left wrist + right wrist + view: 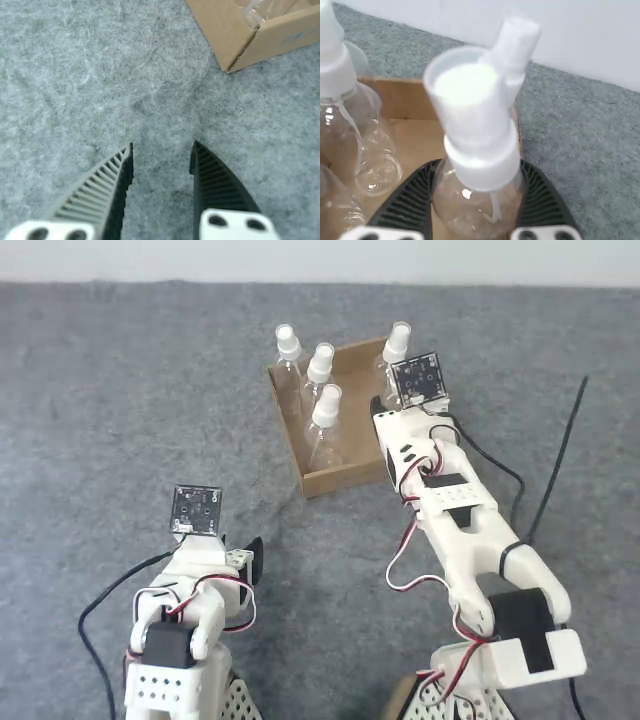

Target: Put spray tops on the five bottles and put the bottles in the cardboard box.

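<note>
Gripped a sprayer-topped bottle (pixel 470 205) in the right claw (pixel 480 170), at the cardboard box (pixel 402 100), other bottles (pixel 365 150) beside. Held the left claw (pixel 162 147) wide open, box corner ahead.

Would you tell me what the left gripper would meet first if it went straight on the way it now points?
Probably the grey mat, which lies bare ahead of the open left gripper. The cardboard box sits off to one side of that line, though depth is hard to judge.
</note>
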You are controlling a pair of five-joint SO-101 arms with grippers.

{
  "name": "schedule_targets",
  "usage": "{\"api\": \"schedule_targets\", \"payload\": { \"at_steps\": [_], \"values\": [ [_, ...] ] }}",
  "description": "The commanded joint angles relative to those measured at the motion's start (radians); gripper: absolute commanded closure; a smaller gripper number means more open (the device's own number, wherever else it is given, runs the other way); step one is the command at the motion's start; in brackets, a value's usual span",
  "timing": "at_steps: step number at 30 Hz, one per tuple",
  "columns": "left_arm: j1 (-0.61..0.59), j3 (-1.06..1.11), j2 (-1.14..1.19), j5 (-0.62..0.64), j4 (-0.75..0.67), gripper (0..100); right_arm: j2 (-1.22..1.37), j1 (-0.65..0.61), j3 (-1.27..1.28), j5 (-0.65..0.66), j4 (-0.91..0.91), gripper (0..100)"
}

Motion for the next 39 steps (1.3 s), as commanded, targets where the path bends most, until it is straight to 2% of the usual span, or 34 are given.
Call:
{"api": "schedule_targets", "payload": {
  "at_steps": [1,4,13,15,19,23,39],
  "values": [
    [0.002,-0.010,-0.014,0.000,0.008,83,-0.021,-0.001,0.011,-0.005,-0.024,86.1],
    [0.002,-0.010,-0.014,0.000,0.008,83,-0.021,-0.015,0.026,-0.005,-0.024,81.6],
    [0.002,-0.010,-0.014,0.000,0.008,83,-0.021,-0.036,0.032,0.002,-0.024,80.9],
    [0.002,-0.010,-0.014,0.000,0.008,83,-0.021,-0.036,0.032,0.002,-0.018,78.1],
    [0.002,-0.010,-0.014,0.000,0.008,83,-0.030,-0.038,0.002,-0.005,0.099,71.9],
    [0.002,-0.010,-0.014,0.000,0.008,83,-0.030,-0.036,-0.034,-0.005,0.166,71.6],
    [0.002,-0.010,-0.014,0.000,0.008,83,-0.077,-0.036,-0.023,0.003,0.180,71.6]
  ]
}}
